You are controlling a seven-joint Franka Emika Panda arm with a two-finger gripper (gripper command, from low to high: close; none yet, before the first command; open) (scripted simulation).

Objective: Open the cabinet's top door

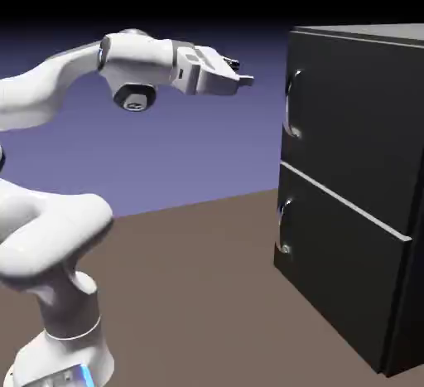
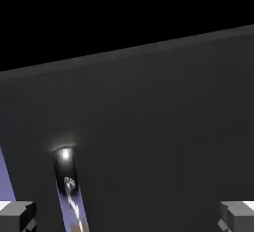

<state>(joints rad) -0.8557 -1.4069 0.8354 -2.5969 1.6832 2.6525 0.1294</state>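
- The top door (image 1: 356, 112) is the upper front panel of the black cabinet (image 1: 364, 236), and it sits flush with the cabinet face, so it looks shut.
- Its curved silver handle (image 1: 291, 105) runs vertically right by the door's edge on the side facing the arm.
- The cabinet stands on the brown tabletop (image 1: 207, 294) over at the exterior view's right edge, with the lower panel (image 1: 339, 278) and its own silver handle (image 1: 284, 226) right below the top door.
- The gripper (image 1: 242, 79) hangs in the air near the top door's handle, at roughly the handle's upper end, not touching it, pointing level toward the cabinet.
- Its jaws are spread wide with nothing between them; in the hand view the two grey fingertips (image 2: 17, 215) sit far apart at the bottom corners.
- The hand view is mostly filled by the dark door (image 2: 158, 126), with the shiny handle (image 2: 67, 181) showing low and off to the left, just inside the left fingertip.
- The white arm (image 1: 50, 236) rises from the tabletop's near left corner and bends over toward the cabinet.
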